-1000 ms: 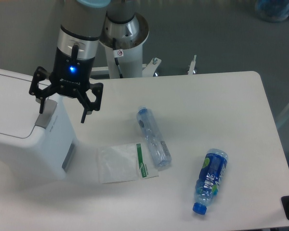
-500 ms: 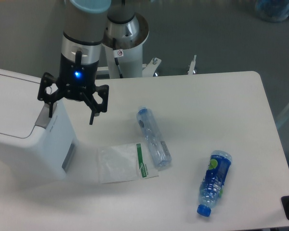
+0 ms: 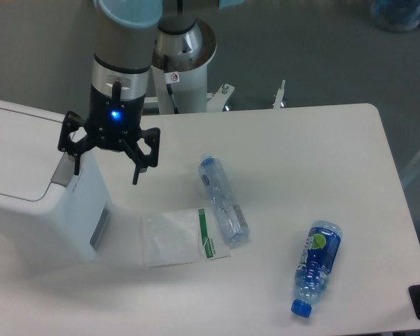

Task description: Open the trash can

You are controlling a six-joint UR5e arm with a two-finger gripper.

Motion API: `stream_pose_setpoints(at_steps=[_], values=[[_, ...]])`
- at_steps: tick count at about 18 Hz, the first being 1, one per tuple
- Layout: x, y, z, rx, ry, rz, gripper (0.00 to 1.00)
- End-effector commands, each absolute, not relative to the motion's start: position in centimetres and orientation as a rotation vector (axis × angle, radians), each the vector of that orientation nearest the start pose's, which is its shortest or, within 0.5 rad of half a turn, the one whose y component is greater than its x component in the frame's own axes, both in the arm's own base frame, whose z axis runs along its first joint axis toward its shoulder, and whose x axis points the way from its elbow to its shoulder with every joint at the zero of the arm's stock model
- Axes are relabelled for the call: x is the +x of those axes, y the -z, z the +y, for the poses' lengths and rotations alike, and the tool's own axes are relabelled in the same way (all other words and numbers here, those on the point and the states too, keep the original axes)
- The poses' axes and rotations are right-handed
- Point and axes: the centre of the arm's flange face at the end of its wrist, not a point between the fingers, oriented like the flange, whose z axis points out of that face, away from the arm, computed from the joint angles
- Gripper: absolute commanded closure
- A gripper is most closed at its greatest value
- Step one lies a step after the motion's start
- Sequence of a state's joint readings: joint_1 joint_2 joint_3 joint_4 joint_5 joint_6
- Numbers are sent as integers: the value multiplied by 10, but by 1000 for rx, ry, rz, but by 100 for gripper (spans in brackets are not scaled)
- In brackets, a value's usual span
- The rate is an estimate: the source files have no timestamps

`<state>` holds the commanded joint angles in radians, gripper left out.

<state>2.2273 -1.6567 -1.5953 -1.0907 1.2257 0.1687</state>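
Note:
The trash can [image 3: 35, 203] is a large white boxy bin at the left edge, its flat lid down, with a grey push tab [image 3: 64, 171] at the lid's right end and a grey panel [image 3: 99, 225] on its side. My gripper [image 3: 106, 171] hangs open just above the bin's right end. Its left finger [image 3: 75, 164] sits right over the push tab; whether it touches is unclear. The right finger [image 3: 136, 173] hangs past the bin's side, over the table. Nothing is held between them.
A clear empty bottle [image 3: 223, 200] lies mid-table beside a clear plastic bag with a green strip [image 3: 182, 236]. A blue-labelled bottle [image 3: 315, 267] lies near the front right. The robot's base [image 3: 182, 63] stands behind the table.
My gripper has shifted right and slightly down, still over the bin's right end. The blue-labelled bottle has rolled a little to the right and toward the front.

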Motion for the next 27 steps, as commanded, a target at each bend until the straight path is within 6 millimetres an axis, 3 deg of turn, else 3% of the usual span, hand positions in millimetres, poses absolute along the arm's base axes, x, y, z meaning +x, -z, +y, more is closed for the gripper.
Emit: stream_pose_setpoints(at_steps=[5,27], values=[[-202,-481,537,-2615,244,-565,0],[-184,-476,544,-2625,270,-564,0]])
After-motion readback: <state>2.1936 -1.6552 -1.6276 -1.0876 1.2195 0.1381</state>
